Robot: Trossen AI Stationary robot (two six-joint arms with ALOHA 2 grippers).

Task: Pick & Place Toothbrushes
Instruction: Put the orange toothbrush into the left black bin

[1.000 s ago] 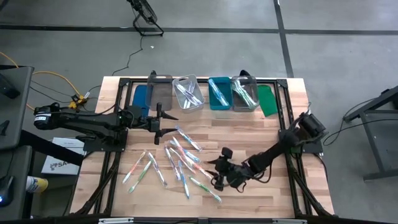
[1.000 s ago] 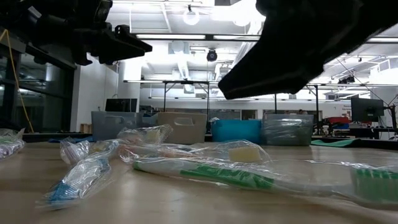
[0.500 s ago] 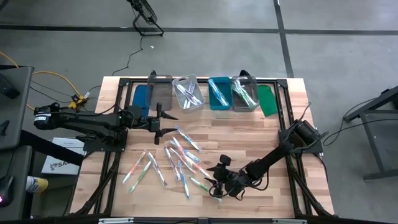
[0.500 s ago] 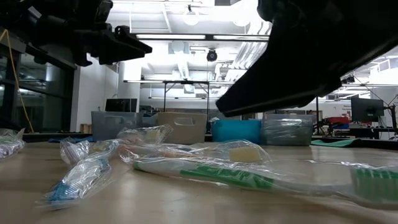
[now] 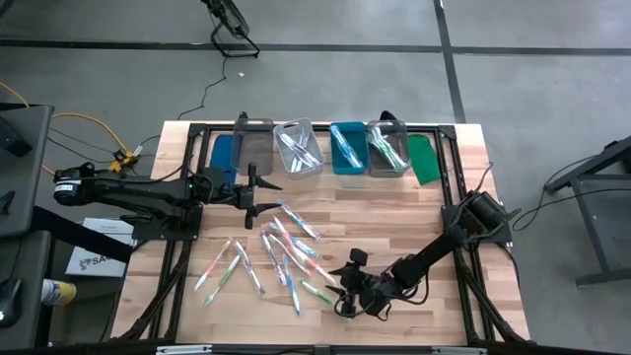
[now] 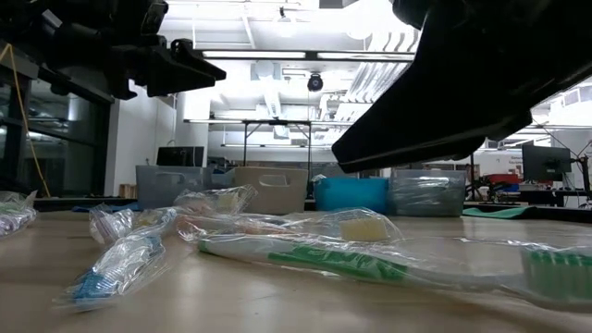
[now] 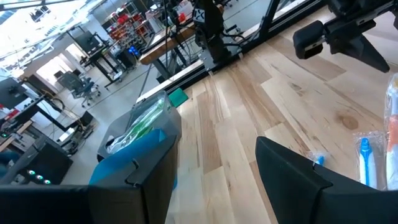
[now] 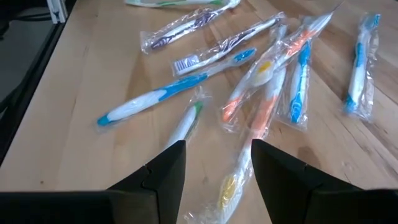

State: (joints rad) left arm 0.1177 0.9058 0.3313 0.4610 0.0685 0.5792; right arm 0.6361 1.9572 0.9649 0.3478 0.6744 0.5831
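Several wrapped toothbrushes [image 5: 286, 251] lie flat and scattered on the wooden table's middle and near part, also seen in the right wrist view [image 8: 205, 81]. My right gripper [image 5: 345, 299] hangs open just over the near-right end of the scatter. In the right wrist view its fingers [image 8: 216, 180] stand on either side of an orange-and-yellow toothbrush [image 8: 262, 115], beside a green-and-white one [image 8: 186, 121]. My left gripper [image 5: 271, 187] waits open, level, over the far left part of the table, with nothing between its fingers [image 7: 217, 186].
Along the far edge stand a grey bin [image 5: 254, 148], a clear bin [image 5: 299, 148], a teal bin [image 5: 347, 148] and another clear bin [image 5: 387, 148]; three hold toothbrushes. A blue lid [image 5: 225, 153] and a green lid [image 5: 424, 160] flank them. A green toothbrush [image 6: 324, 261] lies close in the low view.
My right gripper has moved toward the table's near edge and a little left, sinking closer to the toothbrushes at the near end of the scatter. Its fingers have stayed open. The toothbrushes have not moved.
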